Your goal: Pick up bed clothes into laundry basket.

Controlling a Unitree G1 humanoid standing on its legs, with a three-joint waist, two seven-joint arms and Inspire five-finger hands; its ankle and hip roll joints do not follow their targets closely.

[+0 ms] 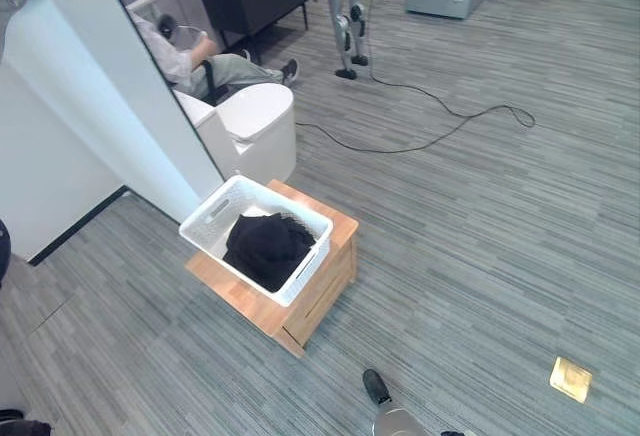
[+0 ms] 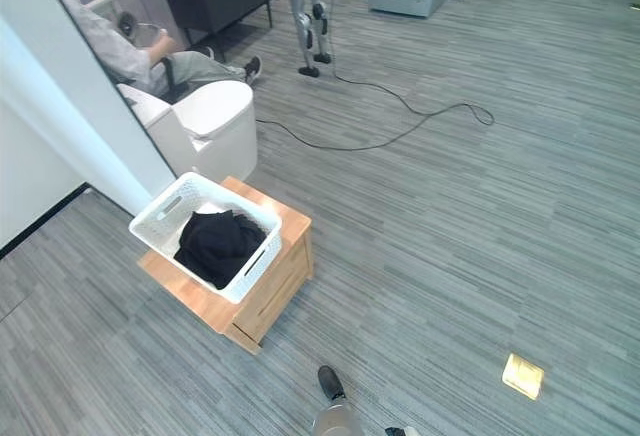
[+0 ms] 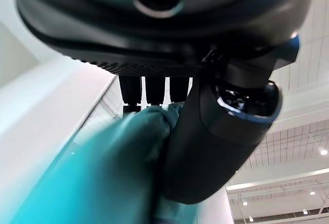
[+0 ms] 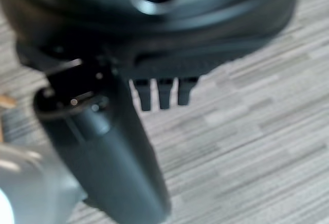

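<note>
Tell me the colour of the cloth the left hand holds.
Teal cloth, pinched by the left robot hand; clearest in the left wrist view.

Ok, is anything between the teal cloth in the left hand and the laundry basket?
Nothing visible blocks it. The left hand pinches the teal cloth. The laundry basket sits open-topped on a wooden box, with black clothes inside. A white panel stands beside the basket, not over it.
</note>
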